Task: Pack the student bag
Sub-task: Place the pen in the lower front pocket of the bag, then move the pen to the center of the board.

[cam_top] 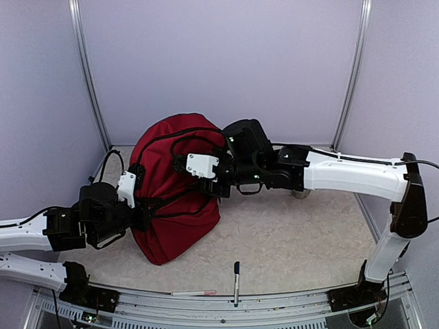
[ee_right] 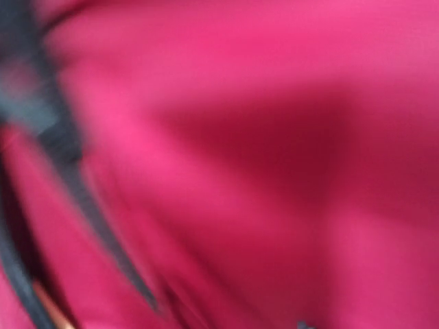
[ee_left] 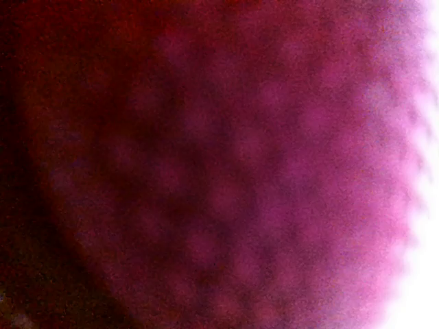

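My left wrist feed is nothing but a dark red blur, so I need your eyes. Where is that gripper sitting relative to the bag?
Observer: From the top camera, the left gripper is pressed into the left side of the student bag, among its black straps. The bag lies on the table. I cannot tell if the fingers are open or shut.
Operator: And where is the other arm?
Observer: The right gripper reaches in from the right and is against the bag's upper middle. Its fingers are hidden too.
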{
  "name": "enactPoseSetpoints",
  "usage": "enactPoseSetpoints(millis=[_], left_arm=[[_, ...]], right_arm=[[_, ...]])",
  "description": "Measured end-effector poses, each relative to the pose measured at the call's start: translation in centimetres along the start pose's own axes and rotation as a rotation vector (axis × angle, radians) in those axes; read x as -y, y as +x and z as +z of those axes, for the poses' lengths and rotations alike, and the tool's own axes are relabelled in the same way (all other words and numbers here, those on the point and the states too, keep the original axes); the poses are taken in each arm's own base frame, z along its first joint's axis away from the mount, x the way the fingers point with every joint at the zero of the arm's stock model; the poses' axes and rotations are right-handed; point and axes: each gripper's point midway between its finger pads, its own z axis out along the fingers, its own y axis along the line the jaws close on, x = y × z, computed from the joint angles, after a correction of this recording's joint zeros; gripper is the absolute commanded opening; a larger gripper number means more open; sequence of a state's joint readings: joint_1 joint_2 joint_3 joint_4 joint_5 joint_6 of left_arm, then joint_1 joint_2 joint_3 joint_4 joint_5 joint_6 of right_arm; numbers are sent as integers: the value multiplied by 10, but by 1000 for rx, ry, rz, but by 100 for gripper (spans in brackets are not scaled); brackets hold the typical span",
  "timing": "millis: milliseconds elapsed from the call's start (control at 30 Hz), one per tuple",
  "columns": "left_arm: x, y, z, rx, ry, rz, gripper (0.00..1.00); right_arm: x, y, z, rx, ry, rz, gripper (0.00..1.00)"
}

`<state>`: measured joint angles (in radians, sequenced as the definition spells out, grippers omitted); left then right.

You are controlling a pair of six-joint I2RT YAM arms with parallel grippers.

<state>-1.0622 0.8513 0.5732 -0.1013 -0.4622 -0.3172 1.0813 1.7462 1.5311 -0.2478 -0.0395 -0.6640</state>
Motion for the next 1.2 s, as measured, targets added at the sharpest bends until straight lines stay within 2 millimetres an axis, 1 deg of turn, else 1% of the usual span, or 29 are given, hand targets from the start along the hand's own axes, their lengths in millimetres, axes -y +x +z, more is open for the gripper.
enactPoseSetpoints(millis=[33,100,133,167,200,233,300,367,433,500,567,600,667,733,933,1033,1100,1133,1167,1200], left_arm=[[0,0,0,1,-2,-1,9],[-1,-1,-1,2,-3,-1,10],[-1,-1,-1,2,-3,-1,10],[-1,-1,-1,3,-3,-1,10],[-1,-1,-1,3,-3,-1,10],[-1,-1,-1,3,-3,-1,10],[-1,-1,-1,3,-3,-1,10],[-1,-1,-1,3,-3,-1,10],[-1,-1,-1,3,-3,-1,10],[-1,-1,-1,3,-3,-1,12],[-1,0,-1,2,-2,0,12],[-1,0,-1,3,-1,-1,12],[0,0,-1,1,1,0,13],[0,0,-1,1,2,0,13],[0,0,-1,1,4,3,13],[0,1,-1,3,5,3,13],[0,1,-1,4,5,2,13],[0,1,-1,5,6,2,13],[0,2,-1,4,6,2,13],[0,2,-1,4,6,2,13]], right_arm=[[9,-2,-7,0,41,89,50],[22,2,-25,-11,125,286,50],[25,7,-33,-16,157,396,50],[24,13,-40,-24,179,499,50],[19,24,-45,-42,197,604,51],[12,35,-46,-68,206,679,53],[-14,61,-42,-157,212,826,57],[-56,86,-34,-299,186,912,61],[-103,106,-24,-442,143,960,64],[-142,125,-20,-571,104,982,66],[-177,141,-20,-688,71,992,66],[-190,147,-22,-736,59,996,66],[-210,156,-27,-811,44,1000,66],[-224,162,-33,-869,33,1011,65],[-242,163,-39,-917,-12,1063,53],[-254,168,-42,-943,-51,1088,48],[-263,168,-42,-947,-87,1108,40],[-266,169,-42,-945,-99,1115,34],[-267,169,-41,-944,-108,1119,29],[-265,169,-40,-940,-109,1124,26]])
